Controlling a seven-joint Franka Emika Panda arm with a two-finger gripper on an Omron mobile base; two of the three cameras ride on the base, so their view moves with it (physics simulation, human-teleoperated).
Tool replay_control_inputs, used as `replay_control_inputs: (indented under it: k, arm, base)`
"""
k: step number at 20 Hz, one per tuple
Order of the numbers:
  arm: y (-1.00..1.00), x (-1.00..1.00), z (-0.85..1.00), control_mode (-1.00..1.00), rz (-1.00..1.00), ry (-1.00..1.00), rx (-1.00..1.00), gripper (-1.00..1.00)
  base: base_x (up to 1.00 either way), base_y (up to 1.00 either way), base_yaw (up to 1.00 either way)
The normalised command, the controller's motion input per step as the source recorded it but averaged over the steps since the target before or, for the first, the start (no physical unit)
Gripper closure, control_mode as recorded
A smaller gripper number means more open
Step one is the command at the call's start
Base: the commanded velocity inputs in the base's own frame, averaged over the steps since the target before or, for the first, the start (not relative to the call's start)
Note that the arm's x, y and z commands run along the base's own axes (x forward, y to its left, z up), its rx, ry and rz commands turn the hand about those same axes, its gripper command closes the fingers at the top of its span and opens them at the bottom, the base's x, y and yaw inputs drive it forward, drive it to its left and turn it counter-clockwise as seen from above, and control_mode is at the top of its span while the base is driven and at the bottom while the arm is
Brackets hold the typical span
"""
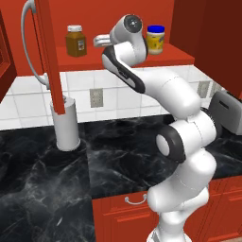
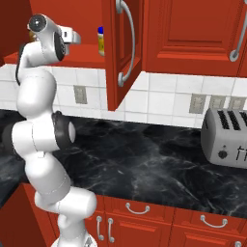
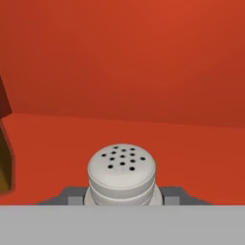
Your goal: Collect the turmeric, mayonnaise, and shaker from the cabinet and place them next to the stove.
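Red shelf (image 1: pixel 175 56) in the cabinet (image 1: pixel 208 28) carries turmeric (image 1: pixel 75 41) at left, mayonnaise (image 1: pixel 155 39) at right, and the shaker (image 3: pixel 122 173) between, apparently standing on it. Black marble tabletop (image 1: pixel 42 179) carries the paper-towel cylinder (image 1: pixel 66 124) and a toaster (image 2: pixel 226 137).
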Motion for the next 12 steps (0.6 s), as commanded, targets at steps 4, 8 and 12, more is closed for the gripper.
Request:
replay_control_inputs:
  k: [4, 8, 12]
  arm:
    - [0.0, -0.43, 0.0, -1.0, 0.0, -0.1, 0.0, 1.0]
    - [0.02, -0.54, -0.01, -1.0, 0.0, -0.09, 0.0, 1.0]
    - [0.0, -0.62, -0.06, -1.0, 0.0, -0.07, 0.0, 1.0]
  base:
    - [0.0, 0.0, 0.0]
    - [0.0, 0.0, 0.0]
    - [0.0, 0.0, 0.0]
